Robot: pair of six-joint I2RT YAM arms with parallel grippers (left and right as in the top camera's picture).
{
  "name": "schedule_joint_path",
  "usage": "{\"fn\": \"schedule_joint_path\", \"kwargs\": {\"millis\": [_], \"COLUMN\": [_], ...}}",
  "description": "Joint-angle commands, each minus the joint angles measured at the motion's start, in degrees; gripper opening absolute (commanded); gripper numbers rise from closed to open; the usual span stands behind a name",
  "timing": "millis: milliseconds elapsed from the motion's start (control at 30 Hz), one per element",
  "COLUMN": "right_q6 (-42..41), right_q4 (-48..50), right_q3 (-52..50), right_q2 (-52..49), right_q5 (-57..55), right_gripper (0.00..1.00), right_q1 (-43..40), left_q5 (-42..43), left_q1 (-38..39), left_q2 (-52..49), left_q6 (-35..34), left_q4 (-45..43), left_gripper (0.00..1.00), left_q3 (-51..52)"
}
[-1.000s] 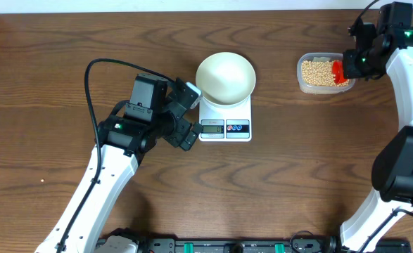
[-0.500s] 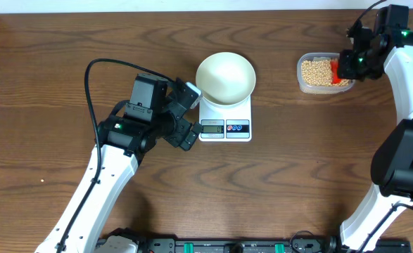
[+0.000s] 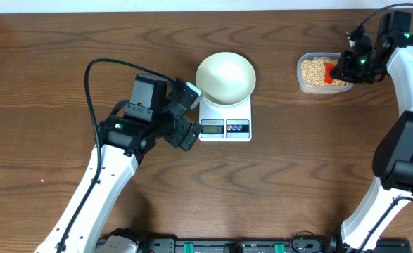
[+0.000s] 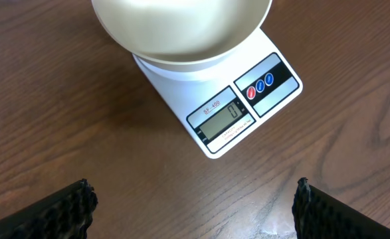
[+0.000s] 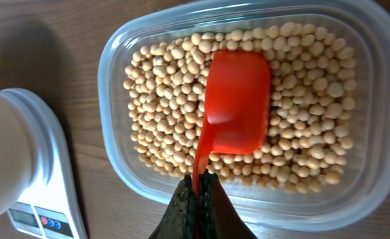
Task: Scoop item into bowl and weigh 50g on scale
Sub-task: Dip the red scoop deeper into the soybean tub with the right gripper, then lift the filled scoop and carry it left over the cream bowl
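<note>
My right gripper point(image 5: 198, 189) is pinched shut on the thin handle of the red scoop point(image 5: 238, 99), its cup lying on the soybeans point(image 5: 161, 113) in the clear tub point(image 5: 115, 60) just ahead. The beans look small, hard and rolly, so I should dig under them and keep the cup flat. The empty white bowl point(image 3: 225, 76) sits on the scale point(image 3: 225, 128), right in front of my wide-open left gripper point(image 4: 195, 212).

My right gripper point(image 5: 198, 189) carried red scoop point(image 5: 238, 99) left, off tub point(image 5: 105, 113) right edge, out over beans point(image 5: 161, 99).
</note>
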State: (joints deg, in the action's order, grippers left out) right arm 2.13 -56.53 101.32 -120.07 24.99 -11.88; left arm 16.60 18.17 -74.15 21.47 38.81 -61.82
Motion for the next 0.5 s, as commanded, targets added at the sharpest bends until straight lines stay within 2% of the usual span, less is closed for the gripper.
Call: {"fn": "schedule_joint_path", "kwargs": {"millis": [0, 467], "right_q6": [-1.49, -2.54], "right_q4": [-0.55, -0.26], "right_q3": [-0.28, -0.28], "right_q2": [-2.86, -5.35], "right_q5": [2.01, 3.32], "right_gripper": [0.01, 0.01], "right_q1": [0.33, 0.39], "left_q5": [0.87, 0.87], "left_q1": [-0.04, -0.04], "left_q2": [-0.44, -0.44], "left_q6": [0.96, 0.96], "left_q4": [0.17, 0.17], "left_gripper": [0.96, 0.96], "left_q3": [-0.28, -0.28]}}
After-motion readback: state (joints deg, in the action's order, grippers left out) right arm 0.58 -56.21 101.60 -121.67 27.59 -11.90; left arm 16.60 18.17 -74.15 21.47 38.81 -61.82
